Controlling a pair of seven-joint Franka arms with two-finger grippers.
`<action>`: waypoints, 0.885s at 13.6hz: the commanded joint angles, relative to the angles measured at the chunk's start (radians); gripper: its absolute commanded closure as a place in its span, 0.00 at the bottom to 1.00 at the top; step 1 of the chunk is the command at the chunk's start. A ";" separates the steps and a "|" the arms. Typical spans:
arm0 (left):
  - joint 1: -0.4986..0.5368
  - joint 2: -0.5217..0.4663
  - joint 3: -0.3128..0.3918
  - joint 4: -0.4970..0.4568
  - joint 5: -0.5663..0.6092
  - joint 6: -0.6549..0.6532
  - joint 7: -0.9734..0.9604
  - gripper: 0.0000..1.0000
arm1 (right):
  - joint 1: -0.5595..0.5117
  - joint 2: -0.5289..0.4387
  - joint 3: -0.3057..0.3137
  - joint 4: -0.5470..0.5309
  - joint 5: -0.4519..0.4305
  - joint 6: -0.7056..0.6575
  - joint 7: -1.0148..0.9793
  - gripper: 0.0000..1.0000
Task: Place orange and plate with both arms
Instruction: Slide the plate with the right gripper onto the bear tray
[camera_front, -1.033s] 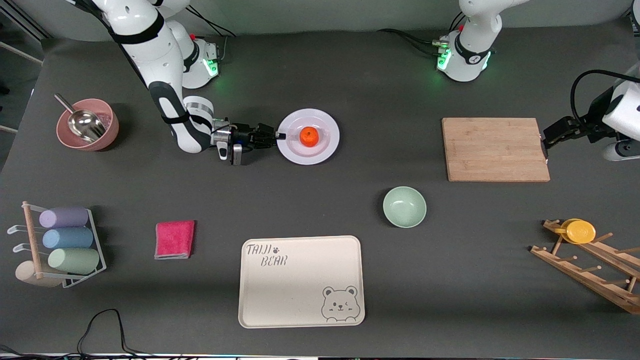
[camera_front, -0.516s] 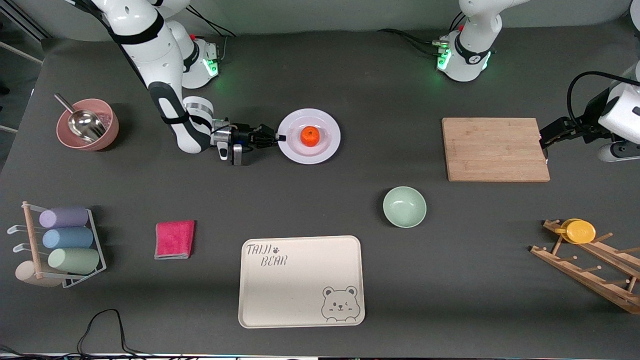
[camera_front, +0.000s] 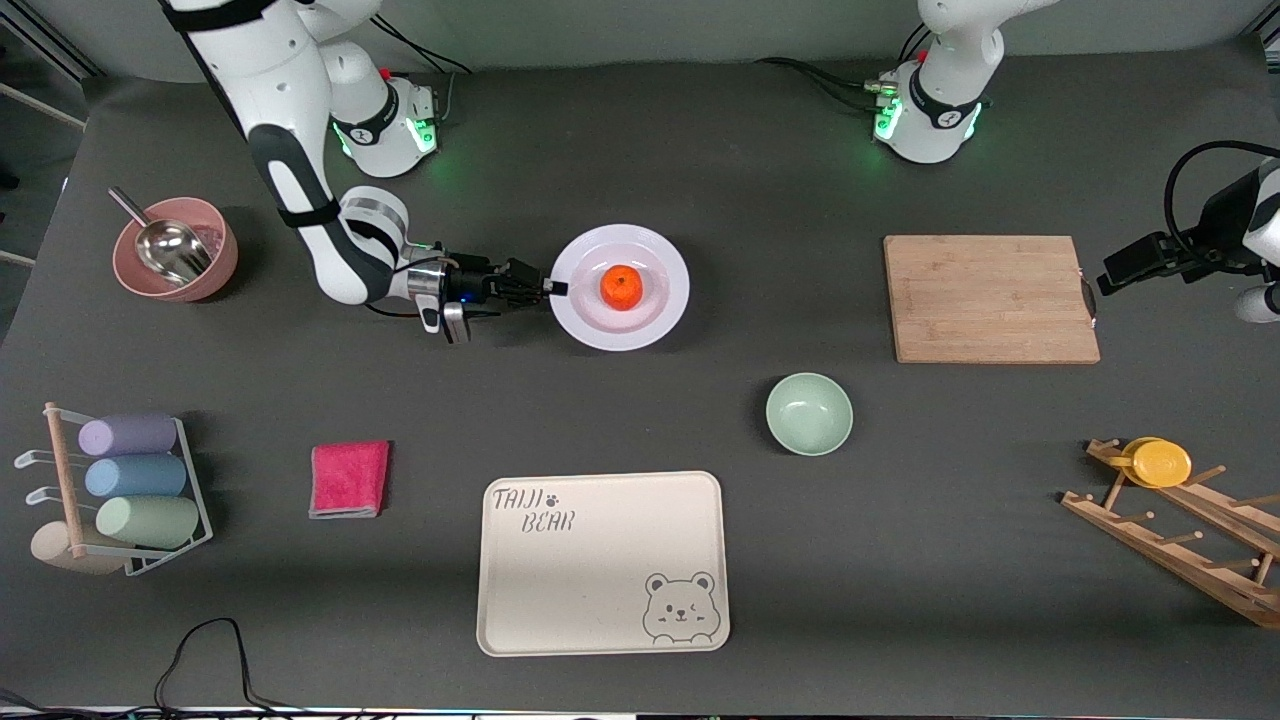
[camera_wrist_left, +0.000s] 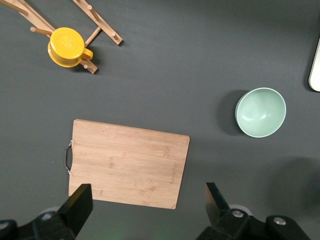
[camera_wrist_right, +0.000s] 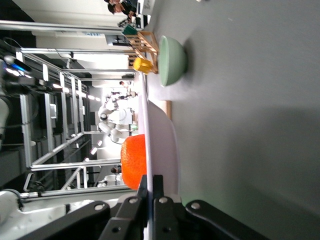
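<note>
The right tool (camera_front: 553, 288) is clamped on the rim of the plate (camera_front: 655, 312) at the edge toward the right arm's end of the tabletop (camera_front: 640, 150). In the right wrist view its two fingers (camera_wrist_right: 150, 197) are pressed together with the thin rim of the plate (camera_wrist_right: 167, 140) pinched between them. The orange (camera_front: 621, 287) sits in the middle of the plate, and from the right wrist it shows just above the rim as a bright round shape (camera_wrist_right: 134, 161).

The left tool (camera_front: 1125, 268) waits above the tabletop at the left arm's end, just off the handle end of the wooden cutting board (camera_front: 990, 298). Its fingers (camera_wrist_left: 77, 207) stand wide apart and hold nothing; below them lie the cutting board (camera_wrist_left: 127, 163) and the green bowl (camera_wrist_left: 260, 112).

The green bowl (camera_front: 809, 413) lies nearer to the front camera than the plate, and the cream bear tray (camera_front: 600, 590) nearer still.
</note>
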 joint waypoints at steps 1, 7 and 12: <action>0.002 -0.018 0.001 -0.006 0.005 -0.007 0.014 0.00 | -0.021 -0.024 -0.002 0.030 -0.021 -0.007 0.061 1.00; -0.026 -0.028 -0.030 -0.005 0.066 -0.008 0.003 0.00 | -0.119 0.216 -0.020 0.445 -0.182 -0.004 0.211 1.00; -0.025 -0.027 -0.027 -0.006 0.077 0.021 0.006 0.00 | -0.116 0.500 -0.077 0.956 -0.196 -0.001 0.401 1.00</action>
